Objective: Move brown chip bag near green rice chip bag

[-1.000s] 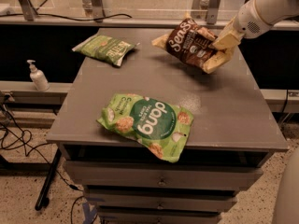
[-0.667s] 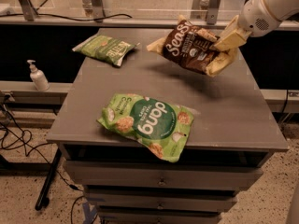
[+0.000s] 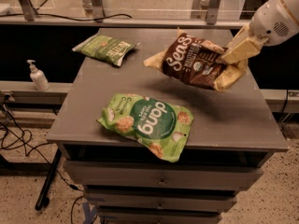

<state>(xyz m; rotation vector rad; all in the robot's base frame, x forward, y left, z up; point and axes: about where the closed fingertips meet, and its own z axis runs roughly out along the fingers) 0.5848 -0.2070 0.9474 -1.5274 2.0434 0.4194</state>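
The brown chip bag [image 3: 194,62] hangs in the air above the middle right of the grey table [image 3: 233,120], casting a shadow below it. My gripper [image 3: 226,59] comes in from the upper right and is shut on the bag's right end. The green rice chip bag [image 3: 148,122], bright green with white "dang", lies flat near the table's front edge, below and left of the brown bag.
A smaller, duller green bag [image 3: 105,49] lies at the table's far left corner. A soap dispenser [image 3: 37,76] stands on a ledge left of the table. Drawers sit under the tabletop; cables lie on the floor at the left.
My gripper has lifted the brown chip bag higher and carried it forward, toward the bright green bag. The other bags have not moved.
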